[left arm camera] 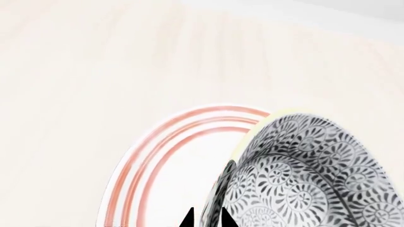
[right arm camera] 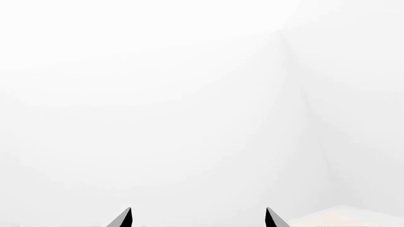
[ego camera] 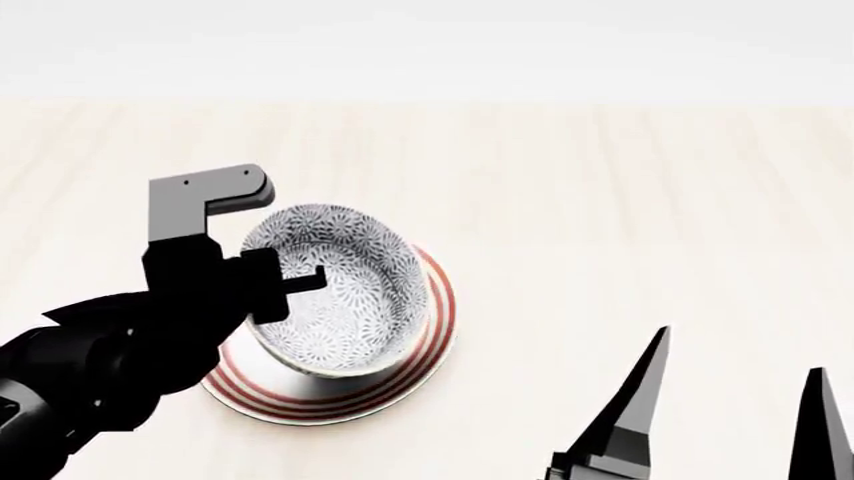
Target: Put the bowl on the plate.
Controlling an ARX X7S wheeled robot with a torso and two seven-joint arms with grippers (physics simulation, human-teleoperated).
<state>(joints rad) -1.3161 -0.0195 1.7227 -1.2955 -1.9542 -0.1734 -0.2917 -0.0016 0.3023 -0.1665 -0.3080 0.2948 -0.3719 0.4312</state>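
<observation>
The bowl point(ego camera: 344, 285), grey-and-white floral with a pale rim, sits tilted over the plate point(ego camera: 334, 405), a white plate with red rings. My left gripper point(ego camera: 274, 290) is shut on the bowl's near-left wall. In the left wrist view the bowl point(left arm camera: 315, 175) has its wall pinched between the left gripper's point(left arm camera: 207, 220) black fingertips, with the plate point(left arm camera: 145, 156) right behind it. I cannot tell whether the bowl's base touches the plate. My right gripper point(ego camera: 734, 405) hangs open at the lower right, away from both; the right gripper point(right arm camera: 198, 220) holds nothing.
The pale wooden table point(ego camera: 601, 200) stretches around the plate, with a white wall behind its far edge. The right wrist view shows only blank white wall and a small corner of the table point(right arm camera: 341, 217).
</observation>
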